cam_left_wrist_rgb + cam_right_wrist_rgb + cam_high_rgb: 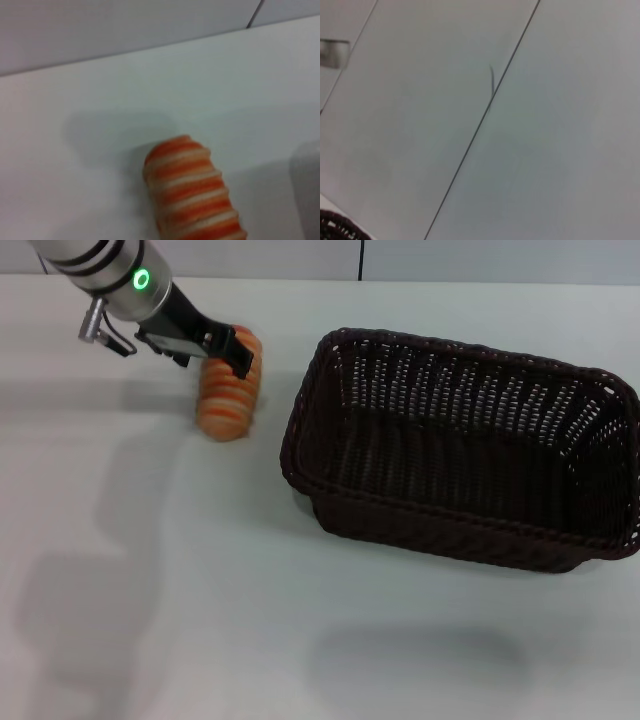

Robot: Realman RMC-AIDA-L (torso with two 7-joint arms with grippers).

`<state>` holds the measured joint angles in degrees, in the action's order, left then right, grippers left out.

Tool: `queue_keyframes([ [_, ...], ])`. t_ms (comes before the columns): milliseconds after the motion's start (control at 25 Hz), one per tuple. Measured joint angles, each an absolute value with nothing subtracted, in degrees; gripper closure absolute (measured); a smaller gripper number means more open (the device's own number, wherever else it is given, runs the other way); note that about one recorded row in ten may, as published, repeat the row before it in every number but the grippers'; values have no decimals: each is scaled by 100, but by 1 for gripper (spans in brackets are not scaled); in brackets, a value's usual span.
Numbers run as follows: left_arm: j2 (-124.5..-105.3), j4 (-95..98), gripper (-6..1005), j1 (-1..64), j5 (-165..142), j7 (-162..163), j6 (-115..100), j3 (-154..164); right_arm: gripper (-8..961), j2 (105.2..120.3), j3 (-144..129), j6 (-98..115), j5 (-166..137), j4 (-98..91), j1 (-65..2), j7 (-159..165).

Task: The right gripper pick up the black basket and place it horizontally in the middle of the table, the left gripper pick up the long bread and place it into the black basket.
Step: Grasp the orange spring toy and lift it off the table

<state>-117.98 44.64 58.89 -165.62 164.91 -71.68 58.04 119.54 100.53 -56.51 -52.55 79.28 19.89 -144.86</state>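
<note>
The long bread (228, 392), an orange loaf with pale cross stripes, sits at the far left of the white table (200, 570). My left gripper (215, 350) comes in from the upper left and is open over the loaf's far end, one black finger (241, 353) lying across its right side. In the left wrist view the long bread (192, 187) is close up over the table (150, 85). The black basket (460, 455) lies lengthwise right of centre, empty, about a hand's width from the loaf. The right gripper is out of view.
The silver left arm with its green ring light (141, 280) reaches in over the table's far left corner. A bit of the black basket's rim (332, 230) shows in the right wrist view under a grey panelled wall (495, 125). Bare tabletop lies in front of the basket.
</note>
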Motion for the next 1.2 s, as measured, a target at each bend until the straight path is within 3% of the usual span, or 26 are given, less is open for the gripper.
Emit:
queue_keyframes([
  [200, -11808, 4453, 197, 5818, -16559, 16477, -7203, 5869, 380, 11968, 10021, -5297, -5520, 8501, 2306, -14239],
  [920, -11732, 4527, 194, 5685, -16559, 16419, -7214, 5878, 379, 11976, 10831, -5289, -3986, 7100, 2119, -14831],
  [1200, -11799, 4358, 193, 5670, -16553, 16193, -6938, 6084, 379, 11980, 10819, -5427, -3972, 7128, 2101, -14865],
])
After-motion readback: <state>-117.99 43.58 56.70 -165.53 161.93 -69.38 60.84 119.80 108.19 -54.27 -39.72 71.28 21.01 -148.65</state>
